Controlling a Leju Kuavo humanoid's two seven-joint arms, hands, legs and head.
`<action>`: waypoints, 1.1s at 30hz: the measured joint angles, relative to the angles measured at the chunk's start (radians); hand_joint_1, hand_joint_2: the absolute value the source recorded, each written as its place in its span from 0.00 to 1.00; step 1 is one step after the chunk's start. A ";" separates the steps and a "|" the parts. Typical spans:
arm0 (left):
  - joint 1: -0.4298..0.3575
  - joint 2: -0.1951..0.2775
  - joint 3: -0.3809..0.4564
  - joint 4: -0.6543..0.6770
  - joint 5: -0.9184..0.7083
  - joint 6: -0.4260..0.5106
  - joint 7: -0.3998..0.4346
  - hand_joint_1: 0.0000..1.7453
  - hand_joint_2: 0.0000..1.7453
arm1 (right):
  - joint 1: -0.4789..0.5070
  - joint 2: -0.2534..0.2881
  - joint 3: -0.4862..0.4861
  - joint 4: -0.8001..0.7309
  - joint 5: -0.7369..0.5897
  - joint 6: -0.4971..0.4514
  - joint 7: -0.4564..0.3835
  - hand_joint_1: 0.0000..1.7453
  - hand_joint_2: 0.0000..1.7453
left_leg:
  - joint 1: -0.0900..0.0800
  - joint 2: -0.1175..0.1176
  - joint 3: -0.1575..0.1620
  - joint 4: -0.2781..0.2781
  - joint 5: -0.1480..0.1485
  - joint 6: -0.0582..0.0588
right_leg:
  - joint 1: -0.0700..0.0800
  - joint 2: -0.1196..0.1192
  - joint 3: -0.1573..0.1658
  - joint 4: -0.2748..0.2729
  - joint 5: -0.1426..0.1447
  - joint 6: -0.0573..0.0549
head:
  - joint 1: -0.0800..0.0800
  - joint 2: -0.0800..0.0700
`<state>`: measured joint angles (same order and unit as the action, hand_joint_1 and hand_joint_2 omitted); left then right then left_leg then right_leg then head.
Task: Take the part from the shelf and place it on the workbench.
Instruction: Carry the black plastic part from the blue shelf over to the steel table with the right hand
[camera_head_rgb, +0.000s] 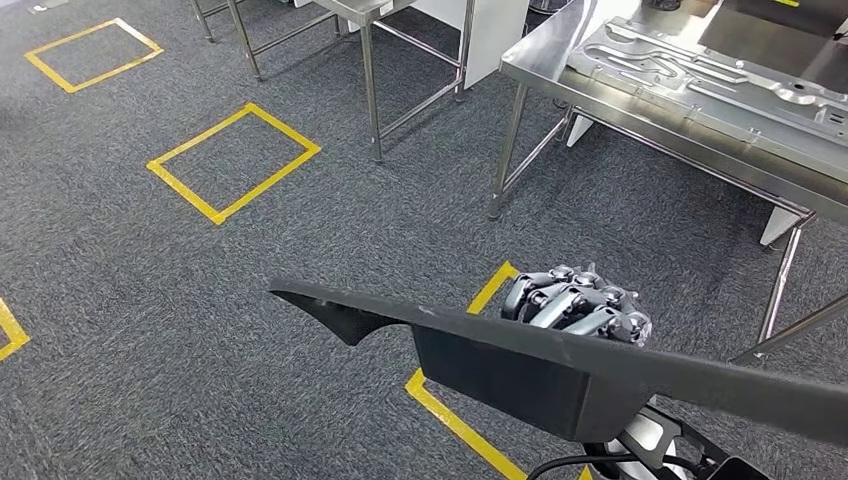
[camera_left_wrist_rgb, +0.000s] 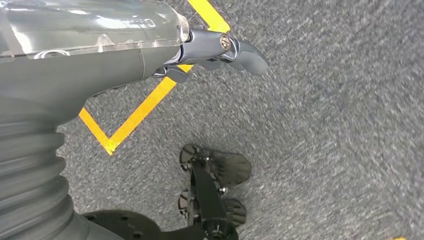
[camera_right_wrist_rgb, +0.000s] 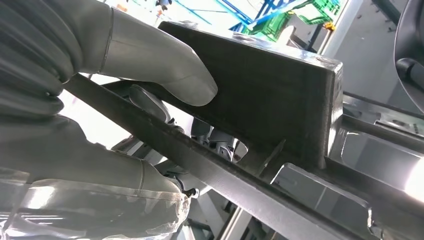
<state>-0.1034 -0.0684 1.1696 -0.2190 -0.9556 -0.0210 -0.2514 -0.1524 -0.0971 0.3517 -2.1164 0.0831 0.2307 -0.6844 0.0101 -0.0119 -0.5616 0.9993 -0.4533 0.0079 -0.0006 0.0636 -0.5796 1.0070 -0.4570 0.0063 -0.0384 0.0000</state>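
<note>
While the right robot hand (camera_head_rgb: 578, 303) grips the long black part (camera_head_rgb: 520, 365) from underneath, carrying it above the carpet (camera_head_rgb: 150, 300) short of the steel bench (camera_head_rgb: 640, 115), the left robot hand (camera_left_wrist_rgb: 220, 50) hangs with its fingers loose, holding nothing.

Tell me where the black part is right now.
In the head view, the black part is carried low in front, held by the right hand above the grey carpet, short of the steel workbench at upper right.

Head cam looks down over carpet (camera_head_rgb: 200, 300) toward workbench (camera_head_rgb: 640, 110); left wrist cam faces floor, right wrist cam v. close, facing up past the part.
</note>
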 joint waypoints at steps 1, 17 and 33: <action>0.000 0.000 0.000 0.000 0.000 0.000 0.000 0.00 1.00 | -0.001 0.000 0.000 0.000 0.000 0.000 0.000 1.00 1.00 | 0.001 0.003 0.001 -0.004 0.003 0.007 | 0.000 -0.013 -0.007 0.018 -0.014 0.006 | 0.000 0.000; 0.009 -0.002 0.018 0.000 0.069 0.002 -0.009 0.00 1.00 | -0.002 0.038 -0.007 0.156 -0.109 0.044 0.001 1.00 1.00 | -0.001 0.041 -0.003 0.037 -0.039 -0.028 | -0.004 -0.055 0.016 -0.022 0.007 -0.026 | 0.000 0.000; 0.015 0.005 0.077 -0.003 0.099 0.042 0.020 0.00 1.00 | 0.016 0.096 -0.050 0.281 -0.105 0.033 0.000 1.00 1.00 | 0.009 -0.020 0.005 -0.014 0.006 0.009 | -0.006 -0.013 -0.035 0.069 -0.044 0.016 | 0.000 0.000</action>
<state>-0.0883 -0.0638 1.2467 -0.2215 -0.8571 0.0208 -0.2318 -0.1365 -0.0011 0.3016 -1.8351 -0.0222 0.2637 -0.6843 0.0189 -0.0318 -0.5565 0.9853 -0.4476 0.0164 -0.0068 0.0504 -0.6142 1.0762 -0.5006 0.0220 -0.0383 0.0000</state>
